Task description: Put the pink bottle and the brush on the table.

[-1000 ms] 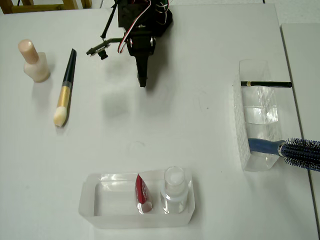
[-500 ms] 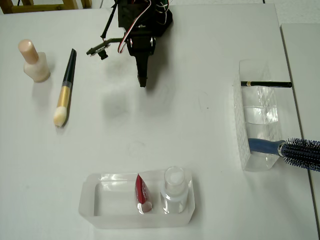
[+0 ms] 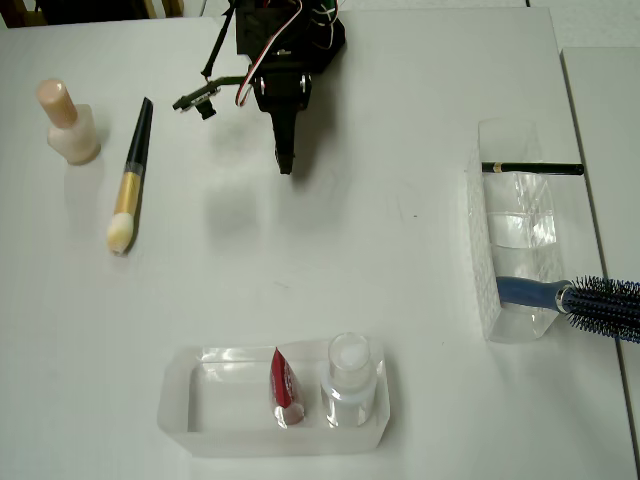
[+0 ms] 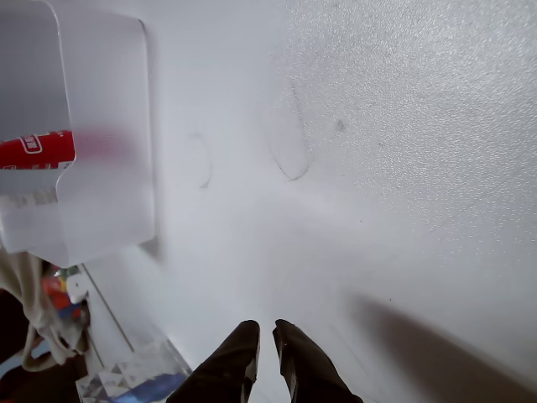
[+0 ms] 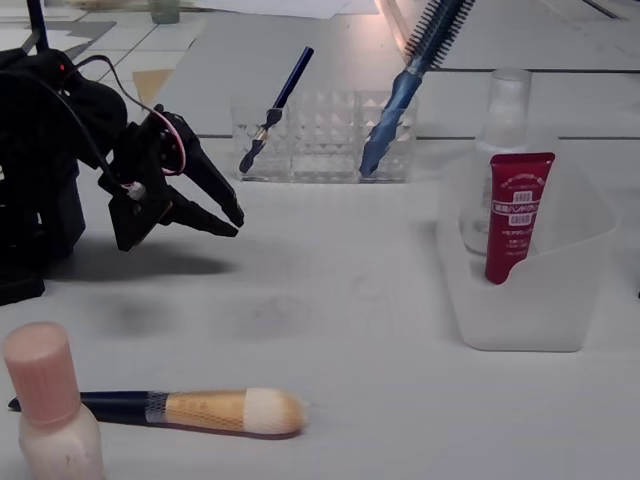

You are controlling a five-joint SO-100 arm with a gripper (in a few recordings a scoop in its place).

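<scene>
Two task items lie on the white surface (image 3: 400,270) | pink bottle (image 3: 68,124) upright, peach cap; brush (image 3: 130,181) flat beside it | both well left of tool (image 3: 285,165) overhead | tool empty, jaws nearly closed

Fixed view: the pink bottle (image 5: 45,415) is cut off at the lower edge, base unseen. The hairbrush (image 5: 425,60) runs past the top edge. Part of the clear bottle (image 5: 495,150) is hidden behind the red tube (image 5: 513,215). Wrist view: the frosted tray (image 4: 92,143) is cut by the left edge and blurred; the tube's print is unreadable.
</scene>
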